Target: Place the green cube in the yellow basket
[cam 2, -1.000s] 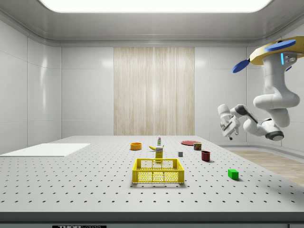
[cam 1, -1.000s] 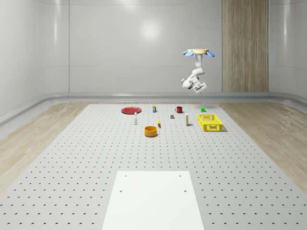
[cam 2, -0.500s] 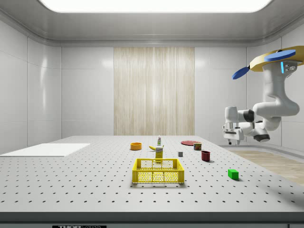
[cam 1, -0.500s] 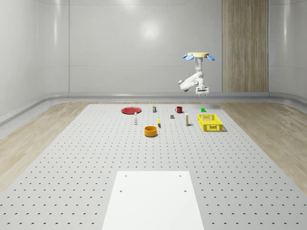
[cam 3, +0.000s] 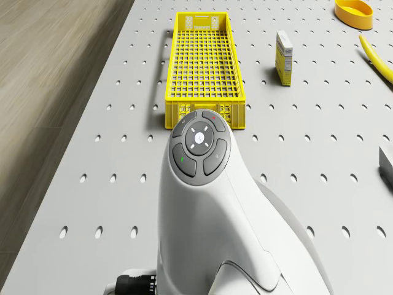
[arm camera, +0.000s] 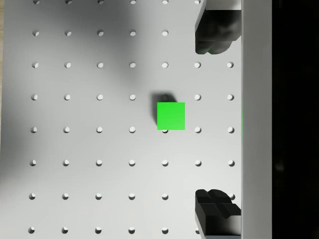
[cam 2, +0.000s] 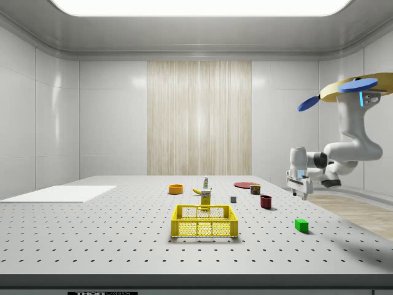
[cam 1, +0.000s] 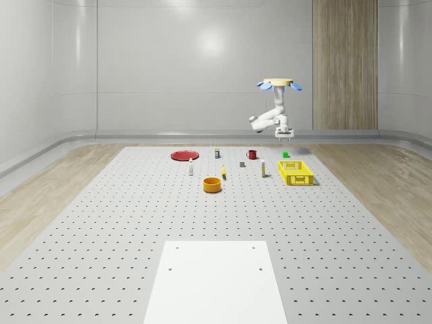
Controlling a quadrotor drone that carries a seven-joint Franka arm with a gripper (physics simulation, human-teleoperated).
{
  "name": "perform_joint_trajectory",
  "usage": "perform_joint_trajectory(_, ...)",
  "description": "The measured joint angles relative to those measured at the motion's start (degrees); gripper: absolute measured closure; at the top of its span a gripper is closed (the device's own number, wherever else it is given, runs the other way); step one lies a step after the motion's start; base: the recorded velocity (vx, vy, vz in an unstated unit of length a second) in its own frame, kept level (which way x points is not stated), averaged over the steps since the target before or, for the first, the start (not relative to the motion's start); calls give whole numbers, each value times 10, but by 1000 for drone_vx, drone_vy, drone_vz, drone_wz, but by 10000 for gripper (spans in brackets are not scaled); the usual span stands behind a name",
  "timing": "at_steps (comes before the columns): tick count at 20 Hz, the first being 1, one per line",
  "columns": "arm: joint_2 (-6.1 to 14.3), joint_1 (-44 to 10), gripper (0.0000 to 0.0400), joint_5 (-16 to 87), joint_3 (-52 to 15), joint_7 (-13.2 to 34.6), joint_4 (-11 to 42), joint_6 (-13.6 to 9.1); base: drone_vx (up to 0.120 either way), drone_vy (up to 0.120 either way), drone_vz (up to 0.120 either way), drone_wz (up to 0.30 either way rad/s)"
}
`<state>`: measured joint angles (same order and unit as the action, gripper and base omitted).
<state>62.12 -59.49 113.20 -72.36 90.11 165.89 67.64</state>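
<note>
Perforated grey tabletop carries the small green cube resting apart from the yellow mesh plastic basket, while the drone hovers above the table's far end with its 2-finger gripper spread wide, empty, directly over the cube.

Four cameras, two fixed and two on the robot

The whole-scene view looks from far, high along the perforated grey surface; the side view sits low at its edge. Both share the yellow mesh basket. The drone view looks forward and down at it, while the wrist view looks straight down, near the small green cube.
</note>
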Motion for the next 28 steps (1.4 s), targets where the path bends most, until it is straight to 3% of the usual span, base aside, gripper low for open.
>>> perform_joint_trajectory(17, 51, -24, 0, -25, -19, 21, -3, 42, -12, 9, -118, 0)
perform_joint_trajectory(28, 91, -29, 0, 9, 25, 24, -13, 94, 0, 0, 0, 0)
